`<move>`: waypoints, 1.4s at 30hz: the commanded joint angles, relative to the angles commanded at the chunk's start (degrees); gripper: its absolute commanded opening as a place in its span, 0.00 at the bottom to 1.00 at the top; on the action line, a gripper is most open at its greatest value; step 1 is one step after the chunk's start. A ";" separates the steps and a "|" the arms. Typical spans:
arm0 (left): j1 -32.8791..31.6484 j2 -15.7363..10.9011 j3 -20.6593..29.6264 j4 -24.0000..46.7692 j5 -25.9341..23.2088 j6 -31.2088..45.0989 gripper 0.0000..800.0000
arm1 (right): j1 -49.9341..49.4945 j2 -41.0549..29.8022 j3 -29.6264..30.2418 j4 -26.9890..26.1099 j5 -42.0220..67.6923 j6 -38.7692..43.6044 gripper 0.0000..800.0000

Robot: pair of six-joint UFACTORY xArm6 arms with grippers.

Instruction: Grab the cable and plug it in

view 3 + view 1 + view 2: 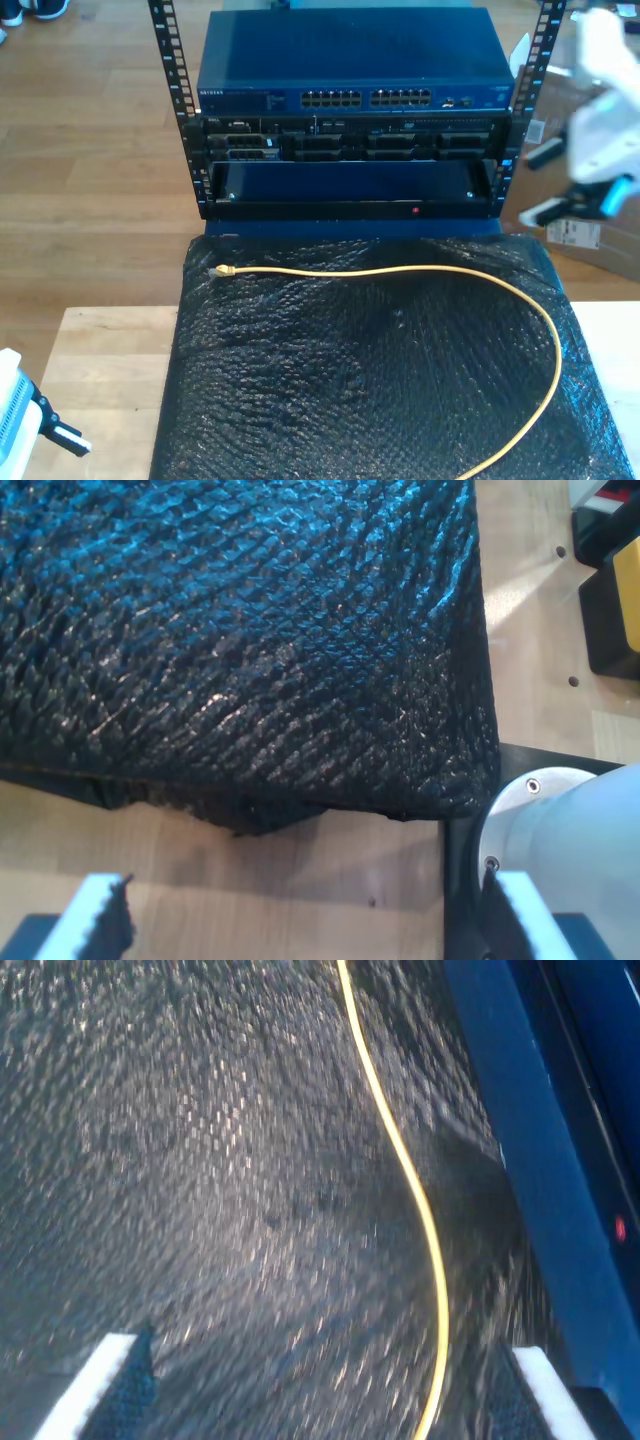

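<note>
The yellow cable lies loose on a black mat. Its plug rests near the mat's far corner at the exterior view's left, and the rest curves round to the mat's near edge at that view's right. Behind the mat stands a rack holding a blue switch with rows of ports. My second gripper is open above the mat, with the cable running between its fingers' lines; it appears blurred at the exterior view's upper right. My first gripper is open over bare wood beside the mat.
A wooden table shows on both sides of the mat. The blue rack shelf has a small red light. A silver arm base and a yellow-and-black object stand near my first gripper. A cardboard box sits beside the rack.
</note>
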 joint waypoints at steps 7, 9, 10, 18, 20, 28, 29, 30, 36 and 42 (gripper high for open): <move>0.00 0.00 -0.09 0.00 -0.09 0.00 1.00 | 12.48 6.42 -3.34 -3.43 -6.42 4.75 0.99; 0.00 0.00 -0.09 0.00 -0.09 0.00 1.00 | 15.74 8.00 -3.52 -4.40 -9.76 5.98 0.99; 0.09 0.00 -0.09 0.09 -0.09 0.00 1.00 | 17.05 8.70 -3.87 -5.27 -10.81 6.33 0.99; 0.09 0.00 -0.09 0.09 -0.18 0.00 1.00 | 26.73 18.81 -12.04 -14.95 -11.87 14.42 0.99; 0.09 0.00 -0.09 0.09 -0.26 0.00 1.00 | 28.57 20.57 -13.71 -17.23 -11.87 16.70 0.99; 0.00 0.62 -0.18 0.09 -0.26 0.00 1.00 | 34.46 29.63 -21.01 -28.84 -11.96 26.46 0.99; 0.00 0.70 -0.18 0.09 -0.18 0.00 1.00 | 35.08 30.33 -21.45 -31.03 -11.96 28.13 0.99; 0.00 0.79 -0.18 0.00 -0.18 0.00 1.00 | 35.60 30.86 -21.80 -32.97 -12.04 29.89 0.99; 0.00 1.05 -0.26 0.09 -0.09 0.00 1.00 | 38.33 35.08 -24.62 -40.53 -14.07 39.03 0.97; 0.00 1.05 -0.18 0.00 0.00 0.00 1.00 | 40.44 40.70 -29.63 -41.14 -14.59 40.97 0.95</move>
